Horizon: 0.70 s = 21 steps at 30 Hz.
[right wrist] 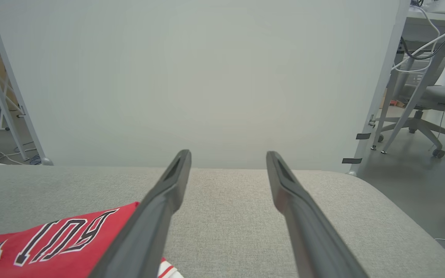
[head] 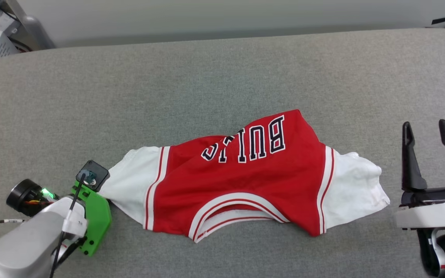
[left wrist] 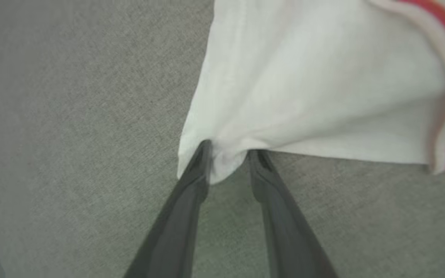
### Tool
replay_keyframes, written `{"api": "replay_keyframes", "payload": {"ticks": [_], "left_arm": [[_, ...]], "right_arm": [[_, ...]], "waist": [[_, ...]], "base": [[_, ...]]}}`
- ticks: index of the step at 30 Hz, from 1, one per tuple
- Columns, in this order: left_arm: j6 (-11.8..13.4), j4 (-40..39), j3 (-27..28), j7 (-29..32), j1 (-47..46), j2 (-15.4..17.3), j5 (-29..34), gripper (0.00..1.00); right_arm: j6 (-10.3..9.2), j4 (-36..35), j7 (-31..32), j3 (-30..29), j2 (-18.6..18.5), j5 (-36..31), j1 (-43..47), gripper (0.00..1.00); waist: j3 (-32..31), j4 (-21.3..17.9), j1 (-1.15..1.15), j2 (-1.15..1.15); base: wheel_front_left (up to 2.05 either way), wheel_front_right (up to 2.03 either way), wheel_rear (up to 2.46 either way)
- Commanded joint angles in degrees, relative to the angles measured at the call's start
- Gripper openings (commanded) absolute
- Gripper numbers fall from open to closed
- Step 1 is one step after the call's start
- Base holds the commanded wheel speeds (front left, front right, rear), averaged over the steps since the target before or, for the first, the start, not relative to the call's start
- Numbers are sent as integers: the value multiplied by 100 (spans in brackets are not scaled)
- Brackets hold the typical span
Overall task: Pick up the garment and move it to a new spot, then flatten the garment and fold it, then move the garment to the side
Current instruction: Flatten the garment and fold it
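On the gray padded table (head: 207, 77), the garment (head: 245, 185) lies spread sideways near the front edge, collar towards the robot. Its black, white-outlined lettering reads "BULLS" (head: 245, 141), upside down in the head view. B, U and L are crisp, while the last letters buckle into a crease. The right wrist view catches part of that print on the red cloth (right wrist: 52, 239) at its lower left.

Over to the left gripper (left wrist: 230, 154): its two dark fingers stand partly apart, a middling gap. The hem of the white left sleeve (left wrist: 303, 96) is bunched between the tips and touches both. That arm comes in from the lower left corner of the head view. Its pale forearm is angled to the right, and its green wrist bracket (head: 97, 216) sits right at the sleeve's end (head: 129, 181).

The right gripper (head: 425, 124) has its fingers spread wide with nothing between them. They point up the head view, just beyond the other white sleeve (head: 357, 185) and clear of it. In its own wrist view the right gripper (right wrist: 227, 153) looks level across the table.
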Motion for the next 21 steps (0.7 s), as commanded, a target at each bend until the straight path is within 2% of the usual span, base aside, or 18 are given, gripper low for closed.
{"api": "replay_keyframes", "payload": {"ticks": [1,7,13,17,21], "left_arm": [[113,34,27,-174,178,-130,-45,100],[775,-91,362,-1265,575,-267,-51,100],[1700,-544,704,-2284,1121,-244,9,100],[2318,-1002,951,-2576,1420,-245,133,100],[2860,-1524,1295,-2667,1696,-288,361,100]], "right_arm": [[-3,1,-34,-46,-69,-52,77,100],[-3,-14,-34,-167,-388,-29,135,100],[-3,-85,407,144,-1164,158,16,100],[-3,-232,1289,597,-1938,456,-120,100],[-3,-410,2627,1328,-2875,1113,-245,100]], "waist": [[-138,37,0,0],[-476,164,0,0],[-690,277,0,0],[-722,375,0,0],[-699,481,0,0]], "base": [[0,0,0],[0,0,0],[0,0,0],[0,0,0],[0,0,0]]}}
